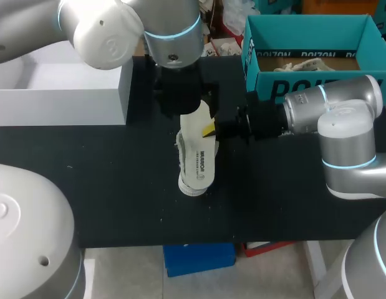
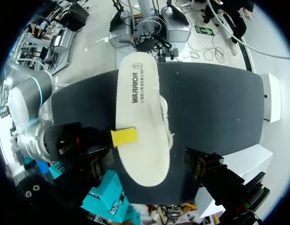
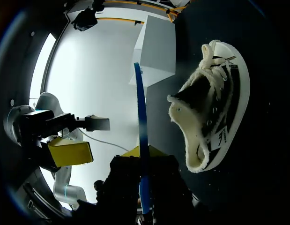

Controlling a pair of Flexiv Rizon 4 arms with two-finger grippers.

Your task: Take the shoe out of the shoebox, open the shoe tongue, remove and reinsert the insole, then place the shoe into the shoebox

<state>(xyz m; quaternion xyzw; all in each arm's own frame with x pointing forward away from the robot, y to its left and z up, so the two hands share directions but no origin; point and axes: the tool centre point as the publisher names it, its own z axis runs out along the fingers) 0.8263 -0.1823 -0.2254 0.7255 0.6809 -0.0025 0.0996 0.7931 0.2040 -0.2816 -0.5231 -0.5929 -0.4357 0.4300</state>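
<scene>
Black table [image 1: 105, 187] is carrying one shoe [image 3: 215, 108], sitting at its middle. My right gripper [image 3: 141, 152] is pinching the one insole [image 2: 140, 117] just above that shoe, while my left gripper [image 1: 183, 103] is hanging open over both.

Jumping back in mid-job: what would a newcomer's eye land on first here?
The pale insole, pinched in the right gripper over the shoe, sits at the middle of the black table. At the far right, the open teal shoebox stands out.
</scene>
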